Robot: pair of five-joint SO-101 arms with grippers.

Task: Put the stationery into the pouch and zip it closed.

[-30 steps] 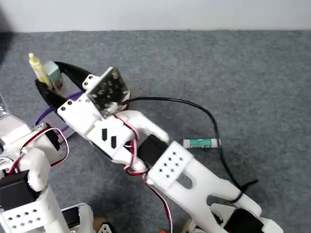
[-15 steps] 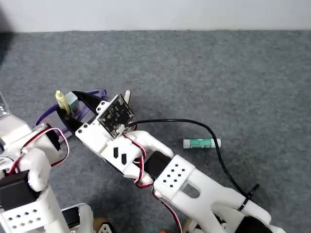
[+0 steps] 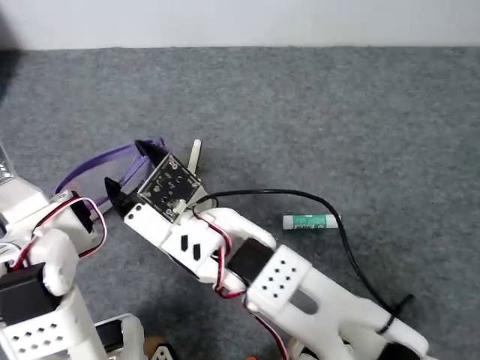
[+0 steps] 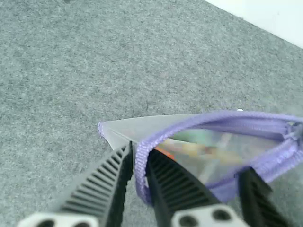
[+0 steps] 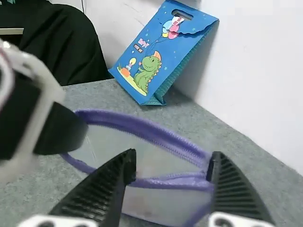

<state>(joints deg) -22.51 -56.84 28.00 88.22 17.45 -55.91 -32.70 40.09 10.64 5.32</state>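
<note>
At the near left of the grey bench (image 3: 375, 112), the left gripper (image 4: 137, 153) has its fingers pinched tight on the purple rim of the pouch (image 4: 213, 146), whose mouth gapes open. Just beyond, the right gripper (image 5: 172, 158) sits at that mouth with fingers spread wide, gripping nothing. A cream stick (image 3: 195, 155) lies just beside it. Off to the right, a green glue stick (image 3: 311, 221) lies well apart from the pouch. Farther back, a blue gift bag (image 5: 161, 52) leans against the wall.

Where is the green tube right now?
In the high view the green tube lies on the grey mat right of centre, beside the black cable, well apart from the purple pouch.
</note>
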